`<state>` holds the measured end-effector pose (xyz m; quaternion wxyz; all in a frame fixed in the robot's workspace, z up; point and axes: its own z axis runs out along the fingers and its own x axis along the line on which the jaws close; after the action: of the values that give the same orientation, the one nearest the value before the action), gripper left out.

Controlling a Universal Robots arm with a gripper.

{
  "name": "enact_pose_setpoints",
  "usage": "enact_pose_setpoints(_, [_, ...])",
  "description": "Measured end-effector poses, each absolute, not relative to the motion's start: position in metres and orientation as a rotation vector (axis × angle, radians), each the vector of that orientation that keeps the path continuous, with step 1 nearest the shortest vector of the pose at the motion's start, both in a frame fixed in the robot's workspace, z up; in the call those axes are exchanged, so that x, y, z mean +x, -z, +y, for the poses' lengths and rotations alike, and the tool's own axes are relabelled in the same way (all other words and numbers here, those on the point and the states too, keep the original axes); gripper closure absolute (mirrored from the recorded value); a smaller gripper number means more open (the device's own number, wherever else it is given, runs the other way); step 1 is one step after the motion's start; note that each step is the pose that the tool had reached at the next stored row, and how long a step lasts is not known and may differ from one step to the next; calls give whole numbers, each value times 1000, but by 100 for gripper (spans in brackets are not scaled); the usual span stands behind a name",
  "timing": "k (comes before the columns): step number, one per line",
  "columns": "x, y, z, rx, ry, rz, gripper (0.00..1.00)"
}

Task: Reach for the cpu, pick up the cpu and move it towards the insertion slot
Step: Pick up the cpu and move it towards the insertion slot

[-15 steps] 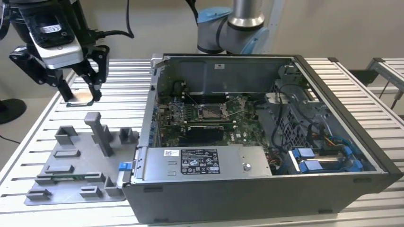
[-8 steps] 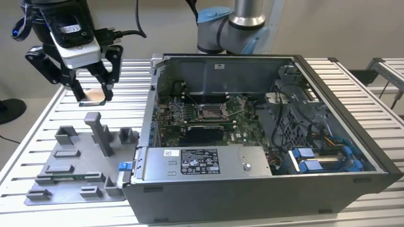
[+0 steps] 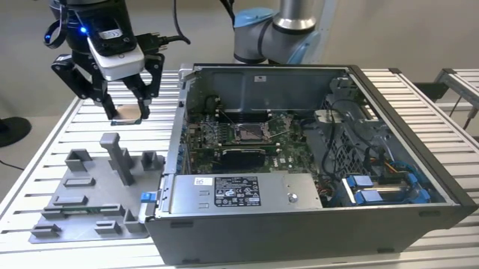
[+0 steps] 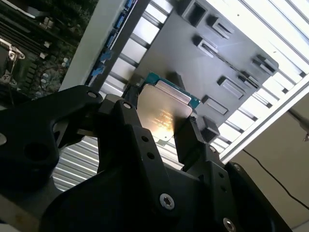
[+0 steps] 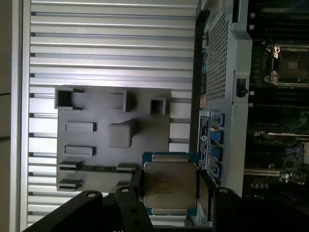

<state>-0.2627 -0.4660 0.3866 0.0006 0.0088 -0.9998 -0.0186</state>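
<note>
At the exterior view's left we see the tool (image 3: 127, 116) clenched on the cpu (image 3: 125, 112), holding it flat in the air, up off the slatted desk (image 3: 53, 140) and near the grey fixture plate (image 3: 82, 210). Rightward sits the open case (image 3: 299, 224), and inside it the slot (image 3: 249, 132), well apart from the cpu.

Exterior view: soft, even light. The pale ribbed metal worktop (image 3: 45, 145) is bright; the open black computer case (image 3: 299, 230) is dimmer inside, with soft shadows.
Second wrist view: the worktop slats are washed out white. A warm glare patch sits on the thin square silvery-beige cpu (image 4: 161, 113); the black fingers (image 4: 188, 142) are in deep shadow.
First wrist view: dim, with a bluish cast.
</note>
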Motion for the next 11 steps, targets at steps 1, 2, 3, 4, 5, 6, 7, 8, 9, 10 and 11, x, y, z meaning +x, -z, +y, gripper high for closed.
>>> enact_pose_setpoints(1, [-260, -387, -466, 28, 58, -3140, 100])
enact_pose_setpoints(2, [-257, -387, -466, 28, 58, -3140, 100])
enact_pose_setpoints(3, [-254, -387, -466, 28, 58, -3140, 100])
enact_pose_setpoints(4, [-251, -387, -466, 28, 59, -3140, 100])
enact_pose_setpoints(5, [-248, -387, -466, 28, 58, -3140, 100])
enact_pose_setpoints(6, [-245, -387, -466, 28, 58, -3140, 100])
enact_pose_setpoints(7, [-243, -387, -466, 28, 58, -3140, 100])
enact_pose_setpoints(8, [-241, -387, -466, 28, 58, -3140, 100])
enact_pose_setpoints(9, [-238, -387, -466, 28, 58, -3140, 100])
enact_pose_setpoints(10, [-236, -387, -466, 28, 58, -3140, 100])
enact_pose_setpoints(11, [-233, -387, -466, 28, 58, -3140, 100])
